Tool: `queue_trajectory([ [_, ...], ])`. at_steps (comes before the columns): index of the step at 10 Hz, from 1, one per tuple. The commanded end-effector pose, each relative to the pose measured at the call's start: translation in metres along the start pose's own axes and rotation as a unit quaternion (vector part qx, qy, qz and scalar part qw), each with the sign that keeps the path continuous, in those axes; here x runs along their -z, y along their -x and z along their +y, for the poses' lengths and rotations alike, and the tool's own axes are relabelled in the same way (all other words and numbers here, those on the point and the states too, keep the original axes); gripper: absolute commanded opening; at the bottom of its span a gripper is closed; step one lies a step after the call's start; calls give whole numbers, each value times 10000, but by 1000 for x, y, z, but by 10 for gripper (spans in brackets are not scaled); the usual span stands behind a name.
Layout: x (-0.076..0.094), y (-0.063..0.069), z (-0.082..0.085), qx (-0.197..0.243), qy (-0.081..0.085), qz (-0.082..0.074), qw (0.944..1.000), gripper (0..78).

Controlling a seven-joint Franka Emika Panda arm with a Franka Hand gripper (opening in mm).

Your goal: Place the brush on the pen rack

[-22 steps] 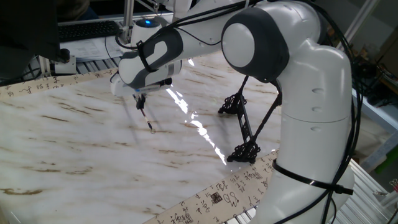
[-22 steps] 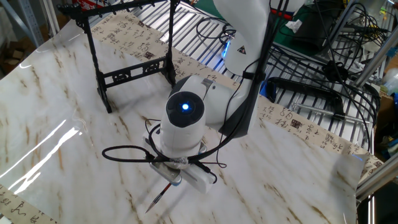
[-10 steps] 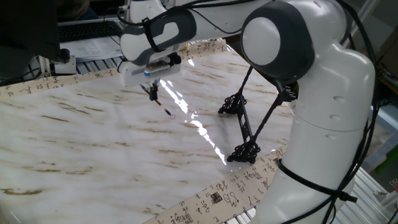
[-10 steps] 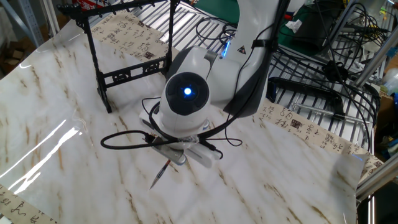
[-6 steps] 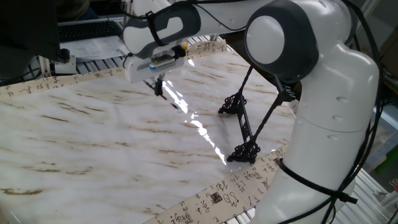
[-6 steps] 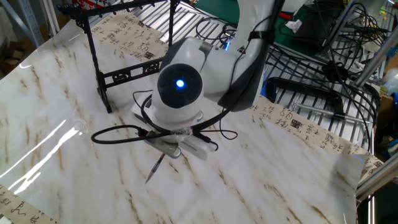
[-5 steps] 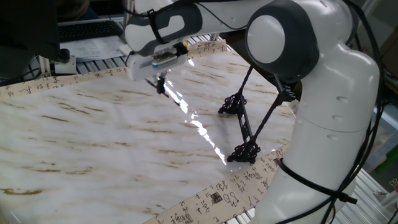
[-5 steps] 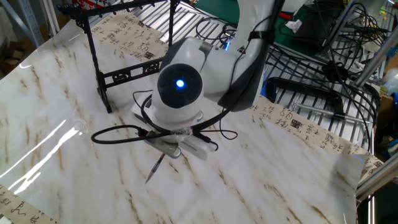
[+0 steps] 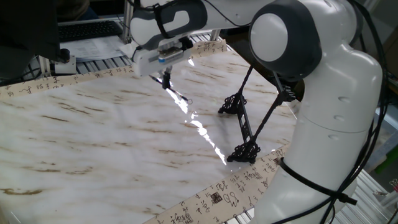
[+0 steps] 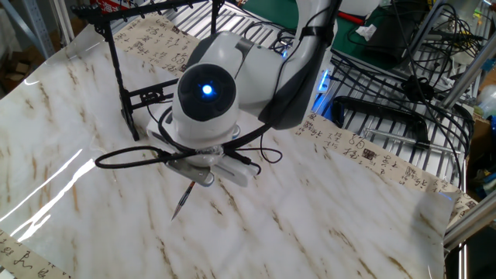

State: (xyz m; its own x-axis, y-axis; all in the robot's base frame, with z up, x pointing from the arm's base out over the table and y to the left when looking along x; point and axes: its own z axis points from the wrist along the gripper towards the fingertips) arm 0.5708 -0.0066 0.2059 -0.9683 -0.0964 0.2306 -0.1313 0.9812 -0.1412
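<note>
The brush [image 9: 177, 92] is a thin dark stick hanging tilted above the marble table, its small loop end pointing down to the right. My gripper [image 9: 165, 79] is shut on its upper part. In the other fixed view the brush [image 10: 182, 201] pokes out below the white hand with its tip down-left, and the fingers are hidden under the wrist. The pen rack [image 9: 244, 127] is a black rod stand on two scrolled feet, to the right of the gripper and apart from it. It also stands at the table's far left corner [image 10: 159, 92], just beyond the hand.
Strips of calligraphy paper [image 9: 217, 199] line the marble table's edges. A keyboard [image 9: 87, 28] lies behind the table. Metal roller slats and black cables [image 10: 387, 116] sit to the right. The robot's large white base [image 9: 329, 137] stands beside the rack.
The gripper has risen off the table with the brush and carried it sideways toward the pen rack. The brush now hangs tilted instead of nearly upright.
</note>
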Motion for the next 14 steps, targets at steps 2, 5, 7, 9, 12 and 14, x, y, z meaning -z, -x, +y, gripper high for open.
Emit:
queue_trajectory([
  [2, 4, 1, -4, 102, -85, 19, 9999, 12],
  [5, 7, 6, -12, 233, -142, 69, 9996, 12],
  [7, 10, 8, -18, 300, -190, 105, 9993, 12],
  [9, 15, 9, -24, 388, -279, 179, 9987, 12],
  [12, 18, 12, -26, 415, -358, 215, 9983, 12],
  [14, 19, 13, -27, 431, -403, 231, 9980, 12],
])
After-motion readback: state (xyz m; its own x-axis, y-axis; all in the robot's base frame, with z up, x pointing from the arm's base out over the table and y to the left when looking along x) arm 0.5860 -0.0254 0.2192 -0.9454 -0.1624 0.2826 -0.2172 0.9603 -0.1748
